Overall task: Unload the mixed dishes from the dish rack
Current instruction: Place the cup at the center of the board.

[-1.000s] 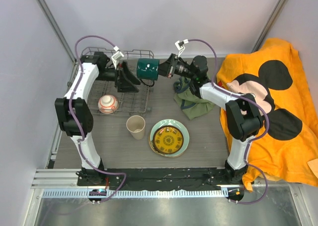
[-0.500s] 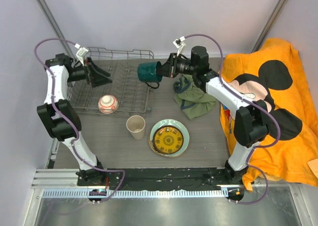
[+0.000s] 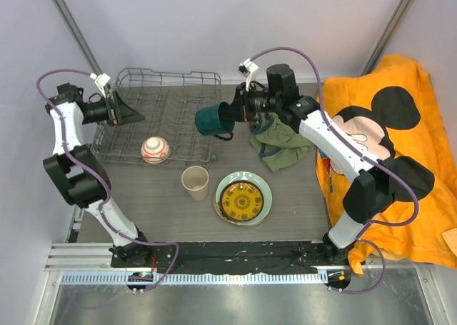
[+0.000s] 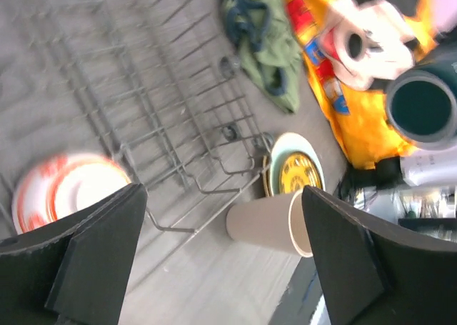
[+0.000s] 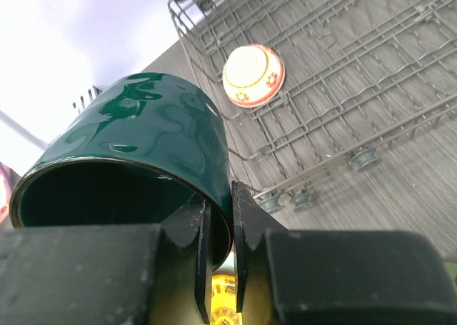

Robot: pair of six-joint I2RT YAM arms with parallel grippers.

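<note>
One dish in transit: the dark green mug (image 3: 213, 119), tipped on its side and held above the right-hand end of the dish rack (image 3: 178, 78).

Right end effector (image 5: 218, 228) is narrow, pinching only the mug wall at the rim, one finger inside and one outside.

- Risk 1: a thin-wall pinch on glazed ware, so the mug could pivot or slip if the wrist swings fast.
- Risk 2: the likely drop path passes near the rack edge, the beige cup (image 3: 195, 181) and the small yellow patterned plate (image 3: 241, 200) stacked on the pale green plate (image 3: 263, 189) — a fall means chips.
- Risk 3: setting it on the olive cloth (image 3: 275, 143) would leave it tilted — bare desk (image 3: 300, 196) looks safer.

Small red-and-white patterned bowl (image 3: 155, 149) sits in the rack, not yet unloaded. Left end effector (image 3: 127, 111) is wide and empty at the rack's left side.
</note>
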